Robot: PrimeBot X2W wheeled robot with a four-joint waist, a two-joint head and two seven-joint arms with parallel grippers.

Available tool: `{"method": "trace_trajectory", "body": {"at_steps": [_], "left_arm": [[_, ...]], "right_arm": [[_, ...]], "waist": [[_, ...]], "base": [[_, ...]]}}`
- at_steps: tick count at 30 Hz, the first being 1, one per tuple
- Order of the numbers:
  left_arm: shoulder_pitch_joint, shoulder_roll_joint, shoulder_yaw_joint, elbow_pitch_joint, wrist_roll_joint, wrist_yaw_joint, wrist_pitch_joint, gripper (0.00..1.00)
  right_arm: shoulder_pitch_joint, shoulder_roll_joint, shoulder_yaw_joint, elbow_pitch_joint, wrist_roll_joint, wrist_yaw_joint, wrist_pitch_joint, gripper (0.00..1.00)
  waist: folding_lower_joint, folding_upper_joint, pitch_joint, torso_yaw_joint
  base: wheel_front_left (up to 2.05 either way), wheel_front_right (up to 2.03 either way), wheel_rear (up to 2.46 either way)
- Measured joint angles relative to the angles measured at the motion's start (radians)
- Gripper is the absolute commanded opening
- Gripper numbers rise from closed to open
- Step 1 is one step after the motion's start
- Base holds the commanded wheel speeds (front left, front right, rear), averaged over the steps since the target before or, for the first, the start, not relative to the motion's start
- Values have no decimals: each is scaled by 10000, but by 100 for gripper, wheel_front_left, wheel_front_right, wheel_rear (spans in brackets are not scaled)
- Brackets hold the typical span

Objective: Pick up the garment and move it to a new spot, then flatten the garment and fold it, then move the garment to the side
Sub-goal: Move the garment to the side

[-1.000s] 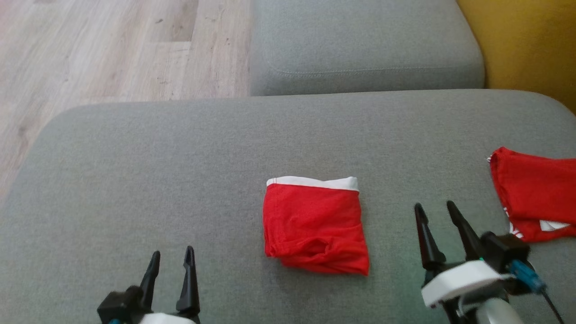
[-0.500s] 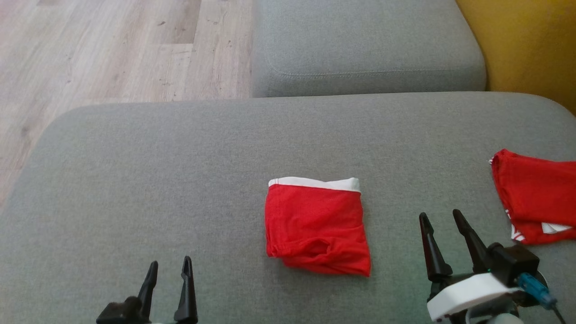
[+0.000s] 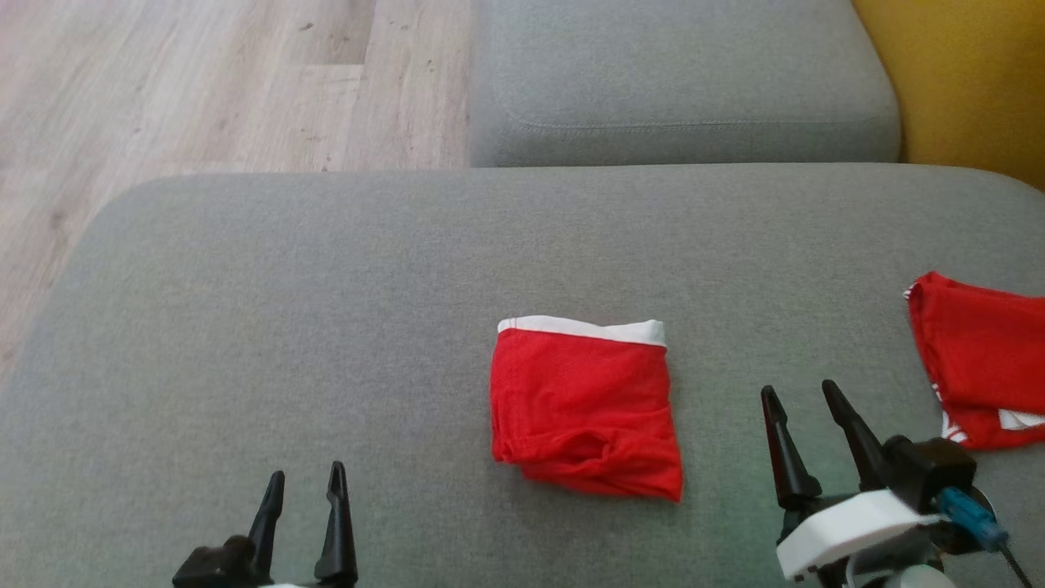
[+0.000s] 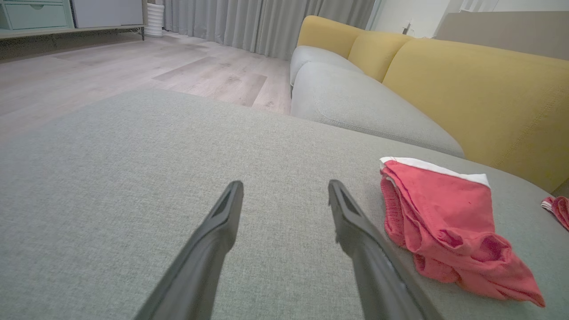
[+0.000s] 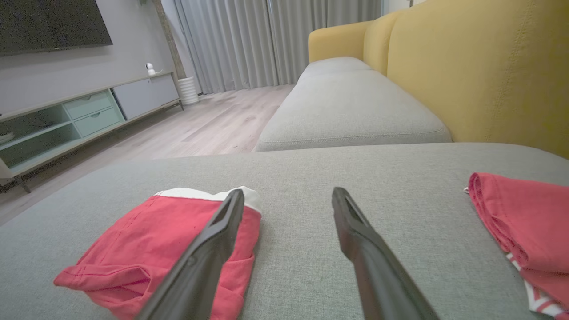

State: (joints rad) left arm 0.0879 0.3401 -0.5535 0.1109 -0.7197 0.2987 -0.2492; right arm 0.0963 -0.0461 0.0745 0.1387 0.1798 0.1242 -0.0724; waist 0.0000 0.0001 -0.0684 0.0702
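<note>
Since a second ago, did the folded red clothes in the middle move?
No. The folded red garment keeps its spot beside the other red garment on the grey cushion; the camera shifted.

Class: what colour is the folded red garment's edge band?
White; the fabric band shows best in head view.
</note>
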Motion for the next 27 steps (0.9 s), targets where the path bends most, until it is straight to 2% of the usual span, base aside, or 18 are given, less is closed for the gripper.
{"method": "trace_trajectory", "body": {"at_steps": [4, 10, 17, 27], "left_arm": [[-7, -6, 2, 48, 12, -8, 0, 100], [-73, -56, -4, 65, 113, -13, 0, 100], [-302, -297, -19, 128, 167, -117, 0, 100], [-518, -474, 19, 226, 265, -221, 0, 100]], "right_arm": [[-153, 0, 4, 54, -67, 0, 389, 100], [-1411, 0, -165, 677, -127, 0, 1758, 100], [-2435, -4, -236, 2483, -138, 0, 2987, 100], [-3564, -8, -405, 4667, 138, 0, 3674, 100]], "waist": [[0, 0, 94, 142], [0, 0, 277, 518], [1, 0, 705, 1341], [1, 0, 1290, 2260]], "base": [[0, 0, 0], [0, 0, 0], [0, 0, 0], [0, 0, 0]]}}
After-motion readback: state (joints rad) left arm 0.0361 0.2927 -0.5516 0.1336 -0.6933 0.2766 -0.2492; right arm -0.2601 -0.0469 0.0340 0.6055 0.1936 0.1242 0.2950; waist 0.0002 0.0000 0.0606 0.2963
